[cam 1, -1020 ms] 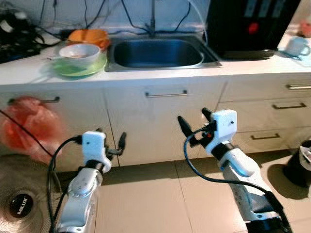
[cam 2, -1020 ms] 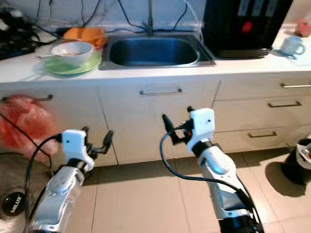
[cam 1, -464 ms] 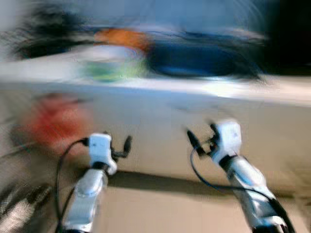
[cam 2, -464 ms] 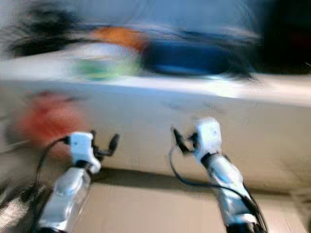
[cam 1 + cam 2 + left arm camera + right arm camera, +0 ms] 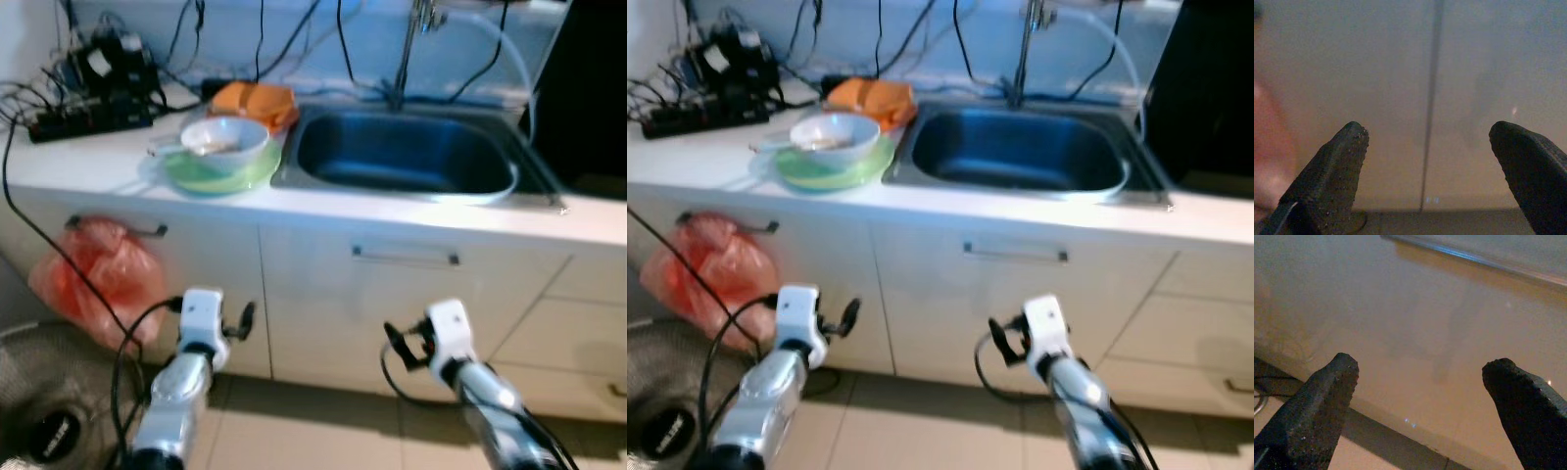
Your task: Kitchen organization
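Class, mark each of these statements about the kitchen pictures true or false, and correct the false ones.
1. The bowl sits on a green plate to the left of the sink. True.
2. The sink is full of dishes. False: its basin looks bare.
3. A red bag hangs from a cabinet handle under the counter. True.
4. The left gripper is shut on the bag. False: it is open, facing the cabinet doors and holding nothing.
5. The right gripper is open, low before the cabinet. True.
6. The orange cloth lies on the floor. False: it is on the counter behind the bowl.
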### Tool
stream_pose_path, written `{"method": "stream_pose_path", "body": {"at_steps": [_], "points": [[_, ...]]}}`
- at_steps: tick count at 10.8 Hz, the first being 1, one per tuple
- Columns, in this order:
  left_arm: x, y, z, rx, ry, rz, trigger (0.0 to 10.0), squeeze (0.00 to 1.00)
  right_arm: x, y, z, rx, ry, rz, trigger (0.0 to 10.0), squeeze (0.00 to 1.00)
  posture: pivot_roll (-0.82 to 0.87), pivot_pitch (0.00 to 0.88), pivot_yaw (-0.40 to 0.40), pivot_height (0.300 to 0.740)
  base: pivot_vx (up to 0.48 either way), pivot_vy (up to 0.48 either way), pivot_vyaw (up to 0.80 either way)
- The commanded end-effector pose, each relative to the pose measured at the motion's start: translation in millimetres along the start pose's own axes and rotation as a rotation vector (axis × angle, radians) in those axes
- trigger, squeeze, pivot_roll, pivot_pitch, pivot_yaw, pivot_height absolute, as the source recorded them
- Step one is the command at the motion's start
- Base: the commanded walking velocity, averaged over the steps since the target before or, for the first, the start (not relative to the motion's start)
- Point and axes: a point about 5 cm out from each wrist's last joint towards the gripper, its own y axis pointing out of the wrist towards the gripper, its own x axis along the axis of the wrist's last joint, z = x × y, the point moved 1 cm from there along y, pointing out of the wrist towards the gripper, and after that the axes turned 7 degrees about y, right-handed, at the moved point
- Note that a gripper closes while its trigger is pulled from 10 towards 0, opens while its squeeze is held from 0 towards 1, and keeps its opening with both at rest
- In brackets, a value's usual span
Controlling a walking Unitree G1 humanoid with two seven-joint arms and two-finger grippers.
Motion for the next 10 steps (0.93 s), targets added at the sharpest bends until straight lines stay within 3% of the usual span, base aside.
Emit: {"method": "stream_pose_path", "body": {"at_steps": [1,3,5,6,7,9,10], "points": [[-16,-1.5,5.6,0.015,-0.003,0.069,10.0,0.00,-13,0.0,-5.2,-0.037,0.011,0.046,10.0,0.75,0.05,0.000,0.010,0.740,0.000,0.000,0.00],[-39,-3.1,11.7,0.032,0.004,0.188,10.0,0.00,-33,1.1,-13.7,-0.108,0.080,0.144,10.0,0.75,0.05,0.000,0.013,0.740,0.000,0.000,0.00],[-53,-3.4,10.0,0.044,-0.032,0.279,10.0,0.00,-46,2.5,-11.8,-0.162,0.128,0.217,10.0,0.70,0.05,0.000,0.015,0.740,0.000,0.000,0.00],[-56,-2.6,5.8,0.041,-0.053,0.308,10.0,0.00,-50,2.7,-10.3,-0.181,0.145,0.237,10.0,0.65,0.04,0.000,0.018,0.740,0.000,0.000,0.00],[-57,-0.9,-3.5,0.008,-0.058,0.333,10.0,0.00,-53,2.9,-8.9,-0.189,0.154,0.254,10.0,0.52,0.03,0.000,0.028,0.740,0.000,0.000,0.00],[-62,-1.1,-20.0,-0.076,0.009,0.371,10.0,0.00,-64,-0.3,-7.3,-0.213,0.161,0.316,10.0,0.34,0.02,0.000,0.038,0.740,0.000,0.000,-0.40],[-63,-1.5,-20.5,-0.077,0.020,0.379,10.0,0.00,-65,-0.8,-7.3,-0.218,0.165,0.322,10.0,0.33,0.02,0.000,0.039,0.740,0.000,0.000,-0.80]]}}
